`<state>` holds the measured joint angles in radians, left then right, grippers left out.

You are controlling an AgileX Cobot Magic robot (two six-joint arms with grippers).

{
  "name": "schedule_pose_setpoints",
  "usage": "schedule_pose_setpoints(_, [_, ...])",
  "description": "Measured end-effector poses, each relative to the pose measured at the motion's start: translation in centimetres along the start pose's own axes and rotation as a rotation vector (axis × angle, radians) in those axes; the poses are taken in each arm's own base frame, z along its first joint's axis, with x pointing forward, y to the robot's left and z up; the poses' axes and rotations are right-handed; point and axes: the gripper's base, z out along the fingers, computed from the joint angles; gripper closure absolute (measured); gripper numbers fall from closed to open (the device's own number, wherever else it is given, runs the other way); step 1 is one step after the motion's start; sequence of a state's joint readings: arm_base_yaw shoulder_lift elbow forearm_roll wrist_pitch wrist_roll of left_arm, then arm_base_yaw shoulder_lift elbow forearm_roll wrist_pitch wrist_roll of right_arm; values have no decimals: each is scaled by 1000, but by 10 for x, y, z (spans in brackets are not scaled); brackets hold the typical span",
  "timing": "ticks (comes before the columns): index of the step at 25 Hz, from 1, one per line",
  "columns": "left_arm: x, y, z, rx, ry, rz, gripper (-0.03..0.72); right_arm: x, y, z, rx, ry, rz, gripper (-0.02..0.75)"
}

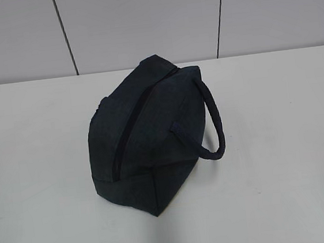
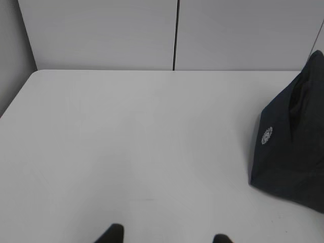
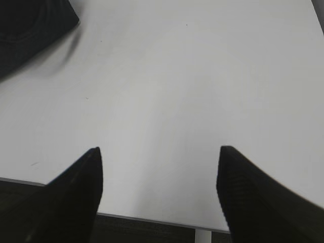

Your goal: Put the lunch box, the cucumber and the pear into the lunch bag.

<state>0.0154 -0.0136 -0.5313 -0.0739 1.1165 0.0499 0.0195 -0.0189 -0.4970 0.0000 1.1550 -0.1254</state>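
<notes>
One item only sits on the white desk in the exterior view: the navy lunch bag, standing about centre w/ its zipper running along the top ridge and apparently closed, one strap handle looping out to the right. No lunch box, cucumber or pear shows in any view; whether they're inside the bag can't be told, since the closed top hides the interior. Neither arm appears in the exterior view. Left wrist view: left gripper high over bare desk, jaws apart w/ nothing between them, bag off to its right, well apart. Right wrist view: right gripper near the desk's front edge, jaws spread wide, empty, a corner of the bag at upper left. Both arms look parked clear of the bag, prob. so as not to snag the handle. Judging by the shut zipper and absent food, the packing is either done or not yet begun; can't say which.
</notes>
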Motion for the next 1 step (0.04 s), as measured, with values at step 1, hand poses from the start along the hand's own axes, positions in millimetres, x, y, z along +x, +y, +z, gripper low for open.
schedule_pose_setpoints(1, [0, 0, 0, 0, 0, 0, 365, 0, 0, 0, 0, 0, 0, 196])
